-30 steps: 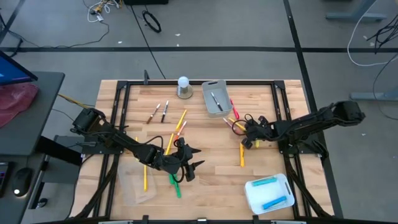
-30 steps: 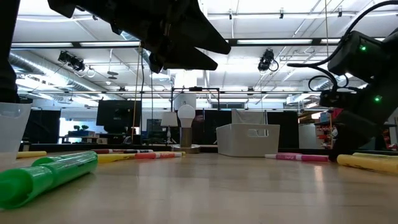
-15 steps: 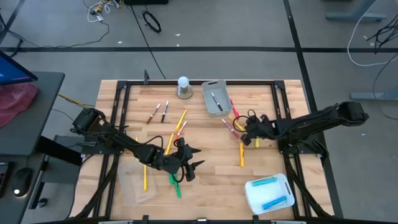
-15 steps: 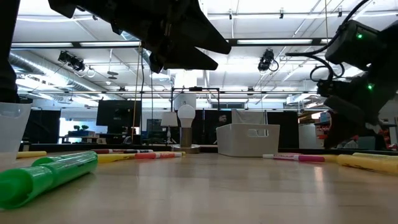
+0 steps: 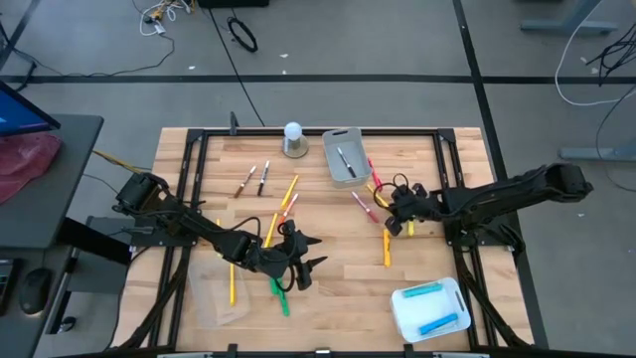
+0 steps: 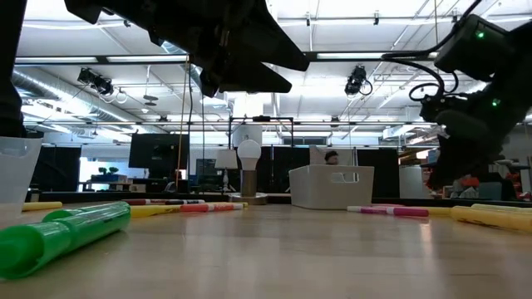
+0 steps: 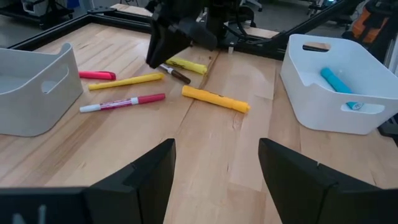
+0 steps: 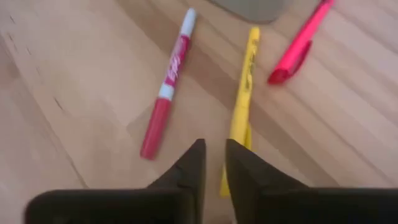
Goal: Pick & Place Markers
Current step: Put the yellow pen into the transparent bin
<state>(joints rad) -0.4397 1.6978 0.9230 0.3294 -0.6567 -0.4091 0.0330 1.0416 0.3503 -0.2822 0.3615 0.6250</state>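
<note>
Several markers lie flat on the wooden table. A red marker with a white end (image 8: 166, 87), a yellow marker (image 8: 242, 106) and a pink one (image 8: 301, 43) lie just ahead of my right gripper (image 8: 215, 152). It hangs above the table at the right (image 5: 390, 212), its fingers a narrow gap apart with nothing between them. My left gripper (image 7: 216, 162) stands open and empty over the table's middle (image 5: 316, 251), above a green marker (image 5: 281, 296). An orange-yellow marker (image 5: 387, 249) lies between the two arms.
A grey bin (image 5: 345, 157) with a dark marker in it stands at the far edge, beside a white ball on a grey base (image 5: 293, 139). A white bin (image 5: 429, 310) holding blue markers sits near right. More markers (image 5: 260, 179) lie at the far left.
My right gripper has risen from the tabletop and now hangs clear above the red and yellow markers, a little farther toward the table's left. The red marker has shifted a little to the left; the other markers lie on the table as before.
</note>
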